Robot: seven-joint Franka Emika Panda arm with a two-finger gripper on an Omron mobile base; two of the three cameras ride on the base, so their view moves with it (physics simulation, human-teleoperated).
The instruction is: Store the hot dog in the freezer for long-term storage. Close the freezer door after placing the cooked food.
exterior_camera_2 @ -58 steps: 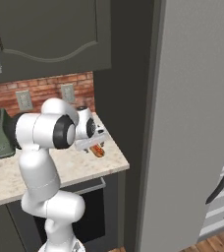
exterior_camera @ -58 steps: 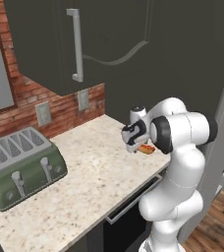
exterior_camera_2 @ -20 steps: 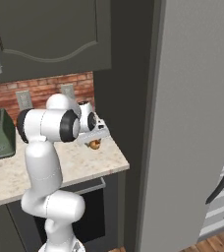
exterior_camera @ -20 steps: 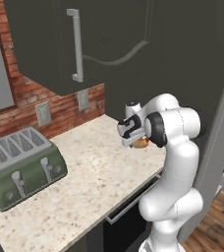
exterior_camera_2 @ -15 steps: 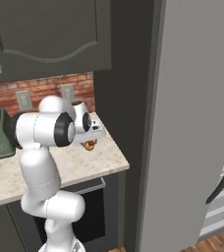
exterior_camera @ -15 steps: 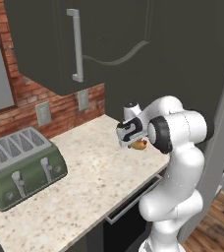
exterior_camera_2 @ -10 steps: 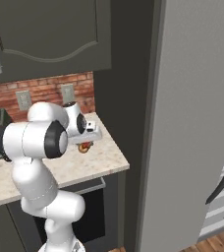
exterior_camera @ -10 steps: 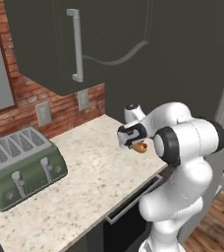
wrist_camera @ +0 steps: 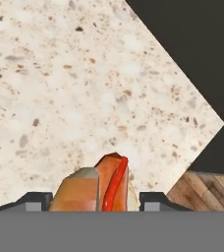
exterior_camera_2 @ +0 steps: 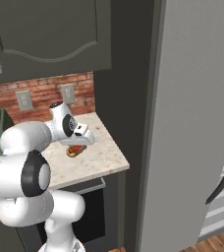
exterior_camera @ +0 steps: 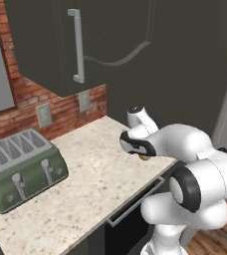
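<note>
So the end effector (wrist_camera: pixel 97 199) is clamped on the hot dog (wrist_camera: pixel 100 184), one dark finger on each side of the bun. In the hand view the hot dog's long axis runs straight out along the end effector's line of sight, with the red sausage lying as a stripe down the middle of the bun and the far end pointing away from the hand. The near end is hidden at the bottom, so I can't tell how far back it goes.

From the right base view the hot dog (exterior_camera_2: pixel 76 150) hangs just under the end effector (exterior_camera_2: pixel 82 142), over the speckled worktop (exterior_camera_2: pixel 97 157). It looks lifted off the surface, but I can't say for sure that there's a gap. Its length there runs roughly sideways with a slight tilt. In the left base view only a sliver of the hot dog (exterior_camera: pixel 144 158) peeks out below the end effector (exterior_camera: pixel 135 148), right against the white arm.

Beneath the end effector is the worktop, near its outer corner, with wood floor (wrist_camera: pixel 207 189) showing past the edge. Well off to the end effector's left sits a green toaster (exterior_camera: pixel 23 169) against the brick wall (exterior_camera: pixel 21 107). Well to its right stands the tall grey fridge (exterior_camera_2: pixel 192 123), with the freezer door (exterior_camera_2: pixel 221 182) at the picture's edge swung open and white shelves behind it.
</note>
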